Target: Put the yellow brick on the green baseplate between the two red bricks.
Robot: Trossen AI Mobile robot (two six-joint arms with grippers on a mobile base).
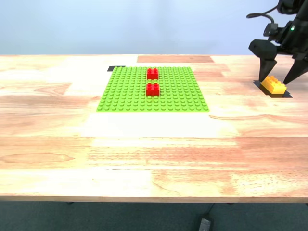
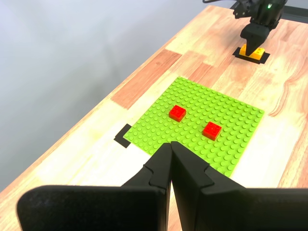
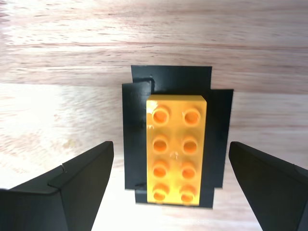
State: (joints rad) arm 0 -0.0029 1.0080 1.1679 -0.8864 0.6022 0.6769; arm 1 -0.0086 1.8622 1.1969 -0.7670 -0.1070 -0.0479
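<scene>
The yellow brick lies on a black tape mark at the exterior view's right, off the green baseplate. My second gripper is open and low over it, one finger on each side, not touching; the second wrist view shows the brick between the spread fingers. Two red bricks stand on the plate with a small gap between them. My first gripper is shut and empty, above the table beside the baseplate; it does not show in the exterior view.
A black tape mark lies under the yellow brick. Another black tape piece marks a baseplate corner. A darker wood patch lies behind the plate. The wooden table's front edge is near the camera.
</scene>
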